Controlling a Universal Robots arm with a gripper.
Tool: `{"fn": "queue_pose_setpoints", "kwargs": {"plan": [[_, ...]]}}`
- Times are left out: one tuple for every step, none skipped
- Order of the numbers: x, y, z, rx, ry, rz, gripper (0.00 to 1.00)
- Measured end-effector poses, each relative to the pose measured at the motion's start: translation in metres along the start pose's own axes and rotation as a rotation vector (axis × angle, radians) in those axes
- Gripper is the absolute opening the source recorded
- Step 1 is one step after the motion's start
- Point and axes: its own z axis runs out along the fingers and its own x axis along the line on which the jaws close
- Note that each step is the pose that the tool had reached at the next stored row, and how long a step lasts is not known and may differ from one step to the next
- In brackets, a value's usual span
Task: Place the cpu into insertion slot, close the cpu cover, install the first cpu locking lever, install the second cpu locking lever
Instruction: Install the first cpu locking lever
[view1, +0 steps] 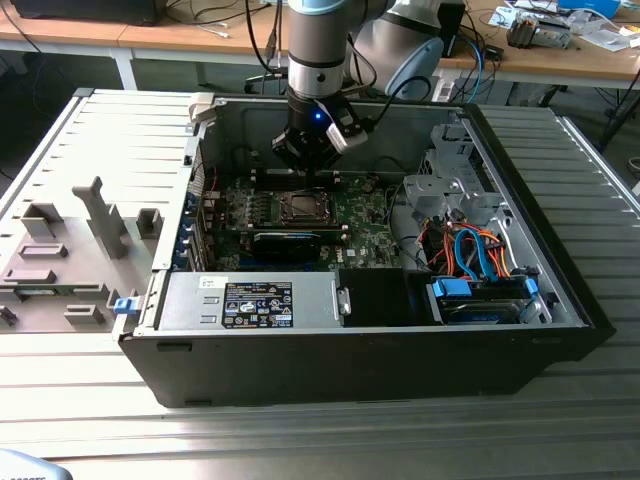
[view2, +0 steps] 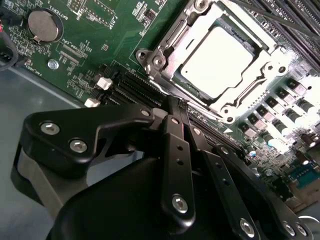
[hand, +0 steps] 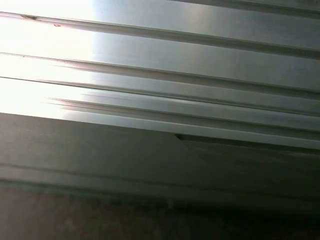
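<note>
With fingers pressed together, the tool hovers beside the cpu cover, lowered over the cpu on the motherboard.

Long, ribbed, silver-grey metal slats run side by side, brightly lit at one end, bordering a darker flat grey panel.

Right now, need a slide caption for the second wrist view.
End effector poised beside the insertion slot, cpu seated under the closed cpu cover.
</note>
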Motion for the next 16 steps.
{"fn": "queue_pose_setpoints", "kwargs": {"plan": [[0.0001,-0.0008,0.0002,-0.0001,-0.0001,0.0,0.11],[0.0005,-0.0018,0.0004,-0.0001,-0.0001,0.0,0.11],[0.0007,-0.0021,0.0006,-0.0001,-0.0001,0.0,0.11],[0.0007,-0.0021,0.0011,-0.0002,-0.0002,0.0,0.11],[0.0007,-0.0021,0.0016,-0.0001,0.0,0.0,0.11],[0.0007,-0.0021,0.0026,-0.0002,0.0003,0.0,0.11],[0.0006,-0.0021,0.0034,-0.0003,0.0006,0.0,0.11],[0.0005,-0.0022,0.0041,-0.0003,0.001,0.0,0.11],[0.0003,-0.0022,0.0052,-0.0004,0.0017,0.0,0.11],[0.0001,-0.0022,0.006,-0.0004,0.0023,0.0,0.11],[-0.0001,-0.0022,0.0069,-0.0007,0.003,0.0,0.11],[-0.0003,-0.0023,0.0075,-0.0007,0.0039,0.0,0.11],[-0.0005,-0.0024,0.0082,-0.0007,0.0047,0.0,0.11],[-0.0007,-0.0024,0.0087,-0.0008,0.005,0.0,0.11],[-0.001,-0.0024,0.0095,-0.0011,0.0053,0.0,0.11],[-0.0013,-0.0025,0.0099,-0.0014,0.0051,0.0,0.11]]}}
